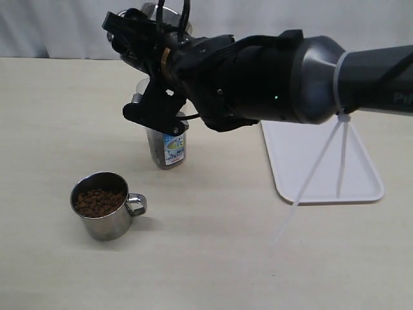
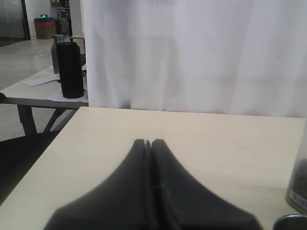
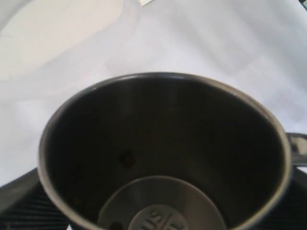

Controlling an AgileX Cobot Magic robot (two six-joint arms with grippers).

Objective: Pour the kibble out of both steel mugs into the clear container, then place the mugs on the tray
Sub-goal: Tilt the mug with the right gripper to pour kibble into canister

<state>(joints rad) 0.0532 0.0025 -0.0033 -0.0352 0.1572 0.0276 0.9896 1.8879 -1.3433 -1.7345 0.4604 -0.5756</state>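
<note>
My right gripper (image 1: 155, 32) reaches across the middle, shut on a steel mug (image 1: 173, 14) that is tipped over above the clear container (image 1: 155, 145). In the right wrist view that mug (image 3: 163, 143) shows a dark, almost bare inside with one pellet (image 3: 126, 158) stuck to the wall. Brown kibble (image 1: 158, 152) lies in the container's bottom. The other steel mug (image 1: 103, 206) stands upright at the front left, full of kibble (image 1: 98, 201), its handle towards the right. My left gripper (image 2: 149, 142) is shut on nothing, high over the table; the exterior view does not show it.
The white tray (image 1: 322, 161) lies to the right, partly under my right arm, with nothing on it. A white curtain runs along the table's far edge. In the left wrist view the container's side (image 2: 300, 182) and a mug rim (image 2: 290, 223) sit close by.
</note>
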